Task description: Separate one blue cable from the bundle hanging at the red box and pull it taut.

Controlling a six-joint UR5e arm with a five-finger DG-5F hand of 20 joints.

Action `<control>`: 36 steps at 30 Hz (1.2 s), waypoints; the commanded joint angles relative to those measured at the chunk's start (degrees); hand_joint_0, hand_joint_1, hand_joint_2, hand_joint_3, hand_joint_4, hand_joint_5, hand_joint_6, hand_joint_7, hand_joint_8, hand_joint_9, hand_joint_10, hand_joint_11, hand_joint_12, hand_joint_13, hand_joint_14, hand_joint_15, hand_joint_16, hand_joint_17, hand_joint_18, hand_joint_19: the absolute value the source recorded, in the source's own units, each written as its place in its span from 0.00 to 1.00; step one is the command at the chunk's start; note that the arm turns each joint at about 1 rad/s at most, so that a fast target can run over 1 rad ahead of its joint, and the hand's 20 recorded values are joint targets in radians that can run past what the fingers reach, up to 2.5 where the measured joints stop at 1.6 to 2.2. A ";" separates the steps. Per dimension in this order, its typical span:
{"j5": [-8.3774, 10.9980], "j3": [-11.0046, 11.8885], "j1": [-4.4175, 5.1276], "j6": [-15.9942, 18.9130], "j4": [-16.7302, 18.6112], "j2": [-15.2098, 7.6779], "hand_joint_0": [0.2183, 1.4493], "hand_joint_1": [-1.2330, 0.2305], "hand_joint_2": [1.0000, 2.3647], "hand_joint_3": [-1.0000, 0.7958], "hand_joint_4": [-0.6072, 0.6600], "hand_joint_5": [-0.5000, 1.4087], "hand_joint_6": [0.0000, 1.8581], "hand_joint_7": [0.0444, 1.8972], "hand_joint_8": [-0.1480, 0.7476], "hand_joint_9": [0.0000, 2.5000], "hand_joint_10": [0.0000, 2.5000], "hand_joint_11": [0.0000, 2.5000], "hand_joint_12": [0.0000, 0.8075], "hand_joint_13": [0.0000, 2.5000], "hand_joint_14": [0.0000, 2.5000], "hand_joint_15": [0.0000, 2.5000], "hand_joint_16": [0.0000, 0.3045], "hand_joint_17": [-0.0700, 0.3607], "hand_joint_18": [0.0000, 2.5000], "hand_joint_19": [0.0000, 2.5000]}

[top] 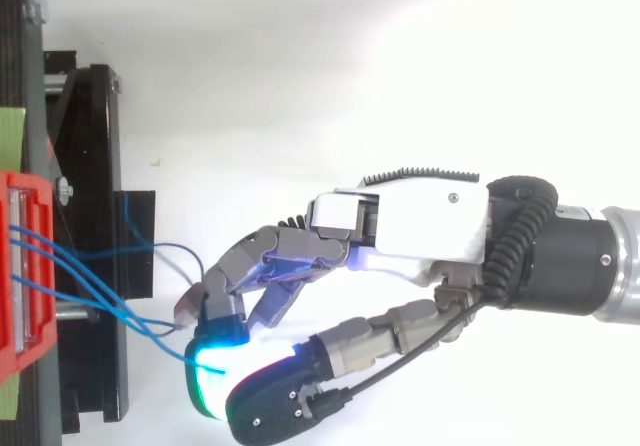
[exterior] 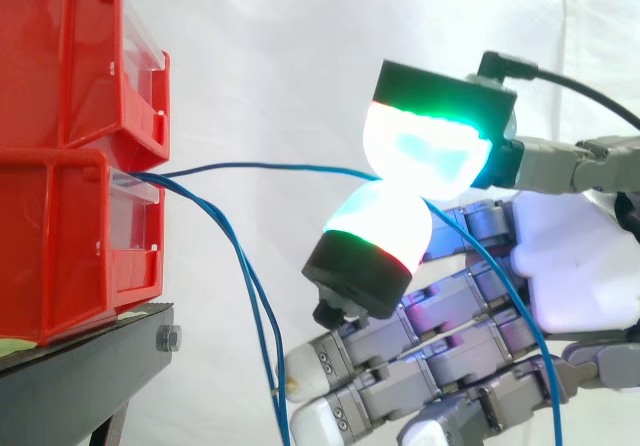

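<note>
1. Side view: two stacked red boxes sit on a black stand before a white curtain. The other blue cables hang from the lower box, between it and the lower fingers.
2. Side view: the robot hand pinches one blue cable between two glowing pads; it runs nearly level from the lower box.
3. Top view: the robot hand reaches in from the right, its pads closed on that cable just beside the stand.

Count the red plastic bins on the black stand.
2: the upper red plastic bin is stacked on the lower red plastic bin, at the side view's left. More may be hidden.
</note>
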 commanded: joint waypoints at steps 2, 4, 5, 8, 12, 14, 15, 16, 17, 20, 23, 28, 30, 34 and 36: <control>0.09 0.01 0.00 0.95 -2.44 0.89 0.39 0.35 0.01 0.42 0.56 0.15 0.49 0.57 0.54 0.12 0.01 0.23 0.41 0.13 0.00 0.14 0.13 0.37 0.25 0.18; 0.09 0.01 0.00 0.95 -2.70 0.89 0.39 0.35 0.01 0.42 0.56 0.15 0.49 0.57 0.54 0.14 0.01 0.26 0.42 0.14 0.00 0.14 0.13 0.37 0.25 0.18; 0.00 0.01 0.00 0.86 -2.79 0.89 0.39 0.35 0.01 0.42 0.56 0.15 0.49 0.57 0.55 0.16 0.01 0.28 0.42 0.14 0.00 0.14 0.13 0.36 0.25 0.18; -0.09 0.01 -0.18 0.68 -2.53 0.80 0.39 0.35 0.01 0.42 0.56 0.15 0.49 0.57 0.57 0.20 0.01 0.36 0.42 0.15 0.01 0.16 0.13 0.37 0.26 0.18; -0.17 0.01 -0.18 0.33 -2.35 0.80 0.39 0.35 0.01 0.42 0.55 0.15 0.49 0.58 0.57 0.21 0.01 0.37 0.42 0.16 0.01 0.17 0.13 0.37 0.26 0.19; -0.26 -0.08 -0.18 0.33 -2.44 0.80 0.39 0.35 0.01 0.42 0.55 0.15 0.49 0.58 0.57 0.21 0.01 0.37 0.43 0.16 0.01 0.17 0.13 0.37 0.26 0.19; -0.35 -0.08 -0.18 0.33 -2.44 0.80 0.39 0.35 0.01 0.42 0.56 0.15 0.49 0.58 0.57 0.20 0.01 0.36 0.43 0.16 0.01 0.17 0.13 0.37 0.26 0.19; -0.53 -0.08 -0.18 0.33 -2.26 0.80 0.39 0.35 0.01 0.41 0.55 0.15 0.49 0.57 0.56 0.20 0.01 0.35 0.43 0.16 0.01 0.17 0.13 0.37 0.26 0.19; -0.70 -0.08 -0.18 0.33 -2.26 0.80 0.39 0.35 0.01 0.41 0.56 0.15 0.49 0.57 0.56 0.19 0.01 0.34 0.43 0.16 0.01 0.17 0.13 0.37 0.26 0.19; -2.02 -0.08 -0.18 0.33 -2.09 0.80 0.40 0.36 0.01 0.40 0.56 0.15 0.49 0.56 0.56 0.19 0.01 0.34 0.43 0.16 0.01 0.17 0.13 0.37 0.26 0.19; -3.51 0.01 -0.18 0.95 -2.18 0.80 0.40 0.36 0.01 0.39 0.57 0.15 0.49 0.56 0.56 0.18 0.01 0.33 0.43 0.16 0.01 0.16 0.13 0.37 0.26 0.19; -10.28 -0.08 -0.79 5.87 -2.26 0.80 0.39 0.36 0.01 0.38 0.58 0.15 0.49 0.56 0.56 0.18 0.01 0.33 0.43 0.16 0.01 0.16 0.13 0.37 0.26 0.18; -12.30 0.01 -1.14 8.94 -2.35 0.89 0.39 0.36 0.01 0.37 0.58 0.15 0.49 0.55 0.56 0.19 0.01 0.35 0.43 0.16 0.01 0.16 0.13 0.37 0.26 0.18; -13.53 0.01 -1.93 10.35 -2.18 0.80 0.39 0.37 0.01 0.36 0.58 0.15 0.49 0.55 0.58 0.23 0.01 0.38 0.43 0.17 0.00 0.16 0.13 0.37 0.27 0.18; -14.24 -0.08 -2.29 9.91 -2.26 0.89 0.40 0.37 0.01 0.35 0.57 0.15 0.49 0.55 0.58 0.27 0.01 0.43 0.44 0.21 0.01 0.20 0.13 0.37 0.29 0.20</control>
